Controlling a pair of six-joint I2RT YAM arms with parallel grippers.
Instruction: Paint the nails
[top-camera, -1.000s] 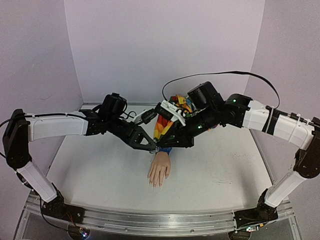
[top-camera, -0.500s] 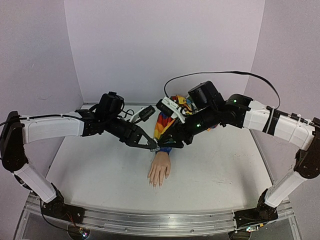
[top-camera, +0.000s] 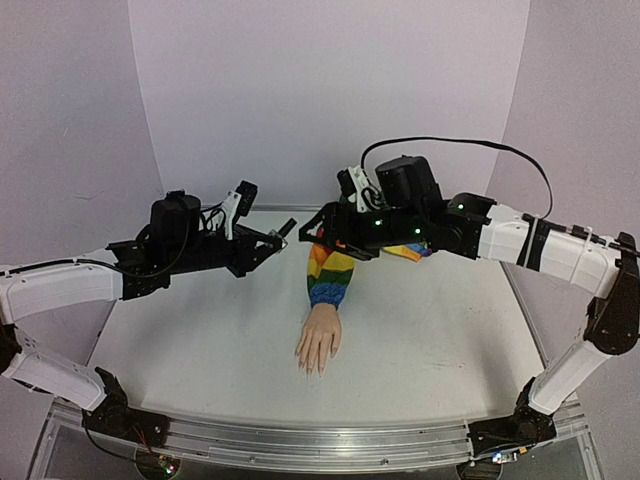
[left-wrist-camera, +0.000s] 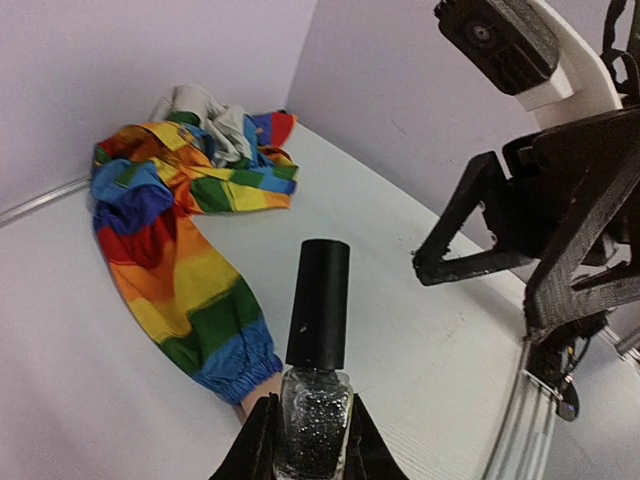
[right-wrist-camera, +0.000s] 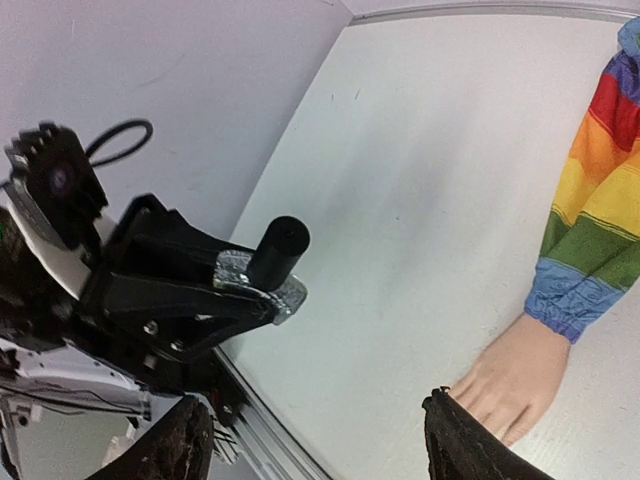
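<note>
A pale mannequin hand (top-camera: 320, 342) lies palm down mid-table, fingers toward the near edge; its nails are too small to make out. A rainbow-striped sleeve (top-camera: 330, 272) runs back from its wrist. My left gripper (left-wrist-camera: 312, 440) is shut on the glass body of a small dark glittery bottle (left-wrist-camera: 315, 420) with a tall black cap (left-wrist-camera: 320, 305), held above the table left of the sleeve. The bottle (right-wrist-camera: 262, 275) also shows in the right wrist view. My right gripper (right-wrist-camera: 325, 445) stands open and empty, facing the bottle from above the sleeve. The hand (right-wrist-camera: 510, 375) lies below it.
The sleeve's loose end is bunched at the back of the table (left-wrist-camera: 220, 130). Lilac walls close in the back and both sides. A metal rail (top-camera: 300, 445) runs along the near edge. A black cable (top-camera: 450, 145) arcs over the right arm.
The two grippers met over the sleeve cuff. The left one shut on the bottle and drew back left with it. The right one opened, let go and rose.
</note>
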